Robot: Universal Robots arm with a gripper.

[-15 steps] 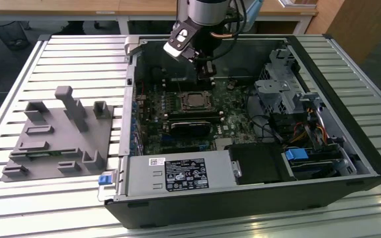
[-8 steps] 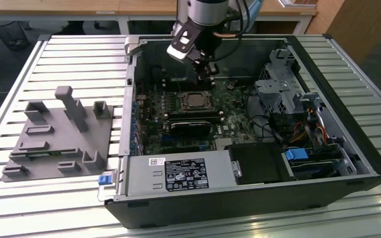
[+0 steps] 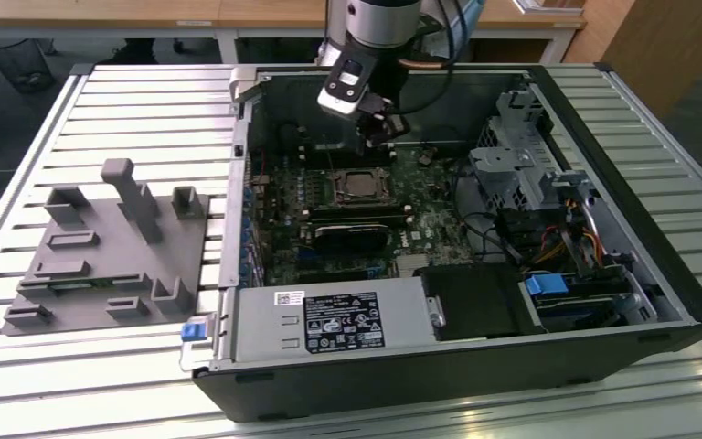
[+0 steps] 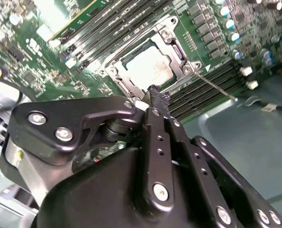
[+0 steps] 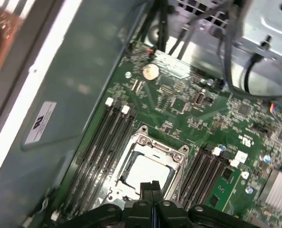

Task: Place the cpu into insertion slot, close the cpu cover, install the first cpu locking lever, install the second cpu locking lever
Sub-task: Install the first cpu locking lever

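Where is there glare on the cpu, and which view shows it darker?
In both wrist views the small square silvery-beige metal cpu glares almost white; in the exterior view the cpu looks duller and darker, shaded inside the open black computer case.

We see the cpu [image 5: 148,173], silvery-beige, flat in the insertion slot [image 3: 339,189], ten o'clock of the case [image 3: 449,384] middle in the exterior view, the cpu cover [image 5: 162,148], windowed silver frame, down around it

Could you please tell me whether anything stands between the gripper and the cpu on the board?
Nothing visible does. The shut gripper hangs just above the cpu, which lies framed by the cpu cover; only open air lies between them.
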